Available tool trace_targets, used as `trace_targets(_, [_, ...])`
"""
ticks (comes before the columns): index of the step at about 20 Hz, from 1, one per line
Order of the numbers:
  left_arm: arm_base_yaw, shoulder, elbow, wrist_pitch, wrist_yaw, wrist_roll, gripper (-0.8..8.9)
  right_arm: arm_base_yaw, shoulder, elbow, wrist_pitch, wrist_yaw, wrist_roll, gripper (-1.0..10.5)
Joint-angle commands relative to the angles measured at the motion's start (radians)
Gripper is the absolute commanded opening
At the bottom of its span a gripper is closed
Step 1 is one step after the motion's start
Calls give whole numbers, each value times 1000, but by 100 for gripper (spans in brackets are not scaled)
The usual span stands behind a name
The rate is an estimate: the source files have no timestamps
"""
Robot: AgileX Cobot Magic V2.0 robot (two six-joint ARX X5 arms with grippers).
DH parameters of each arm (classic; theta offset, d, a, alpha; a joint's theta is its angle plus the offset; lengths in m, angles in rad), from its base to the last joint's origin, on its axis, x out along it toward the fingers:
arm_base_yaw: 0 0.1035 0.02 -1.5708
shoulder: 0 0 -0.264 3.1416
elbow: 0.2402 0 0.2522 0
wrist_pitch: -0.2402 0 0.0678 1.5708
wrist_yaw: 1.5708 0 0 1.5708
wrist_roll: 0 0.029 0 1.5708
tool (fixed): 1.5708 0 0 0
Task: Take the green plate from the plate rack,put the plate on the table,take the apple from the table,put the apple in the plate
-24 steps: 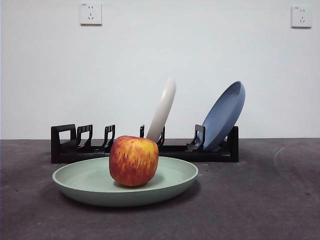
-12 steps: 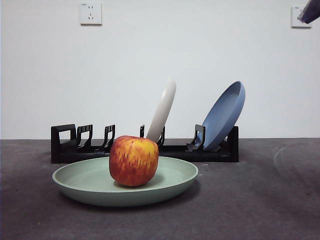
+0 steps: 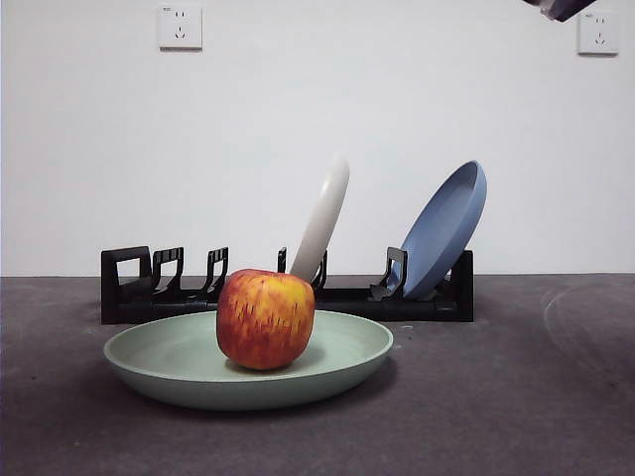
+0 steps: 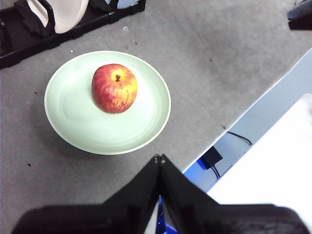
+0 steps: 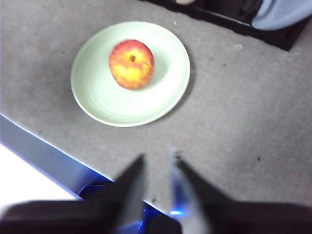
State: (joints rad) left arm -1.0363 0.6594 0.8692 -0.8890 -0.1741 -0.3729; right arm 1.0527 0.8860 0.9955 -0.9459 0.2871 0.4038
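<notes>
The red and yellow apple (image 3: 265, 319) sits upright in the pale green plate (image 3: 164, 354), which lies flat on the dark grey table (image 3: 496, 397) in front of the black plate rack (image 3: 129, 288). In the left wrist view, my left gripper (image 4: 160, 158) is shut and empty, high above the table edge, apart from the plate (image 4: 78, 117) and apple (image 4: 114, 88). In the blurred right wrist view, my right gripper (image 5: 157, 158) is slightly open and empty, high above the table, to the right of the plate (image 5: 107, 102) and apple (image 5: 131, 64). A dark arm tip (image 3: 561, 8) shows at the front view's top right.
The rack holds a leaning cream-white plate (image 3: 322, 220) and a blue plate (image 3: 446, 228). The rack's left slots stand bare. The table's front edge (image 4: 243, 117) runs close below both grippers. Another gripper (image 4: 300, 17) shows at a corner of the left wrist view.
A dark arm tip has come into the front view's top right corner and moved left along the top edge. The plate, the apple and the rack have not moved.
</notes>
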Motion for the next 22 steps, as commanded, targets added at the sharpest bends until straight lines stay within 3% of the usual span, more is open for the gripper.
trace_targets(1, [1,5,-6,32,-3,16,-9,2,0,-4,4,2,-3,-17])
trace_targets(14, [3,29,-5,51,-3,8,-4,1,0,-3,3,5,15,-17])
trace_targets(15, [20,8,-5,47,-12,50,-4,1,0,-3,3,5,15,-17])
trace_targets(17, [101,-50,-7,51,7,100,-4,1,0,-3,3,5,15,-17])
trace_targets(18, [163,-77,-13,74,29,78,-4,1,0,-3,3,5,15,-17])
trace_targets(22, [507,-236,-148,312,184,56,-4,1,0,-3,3,5,15,-17])
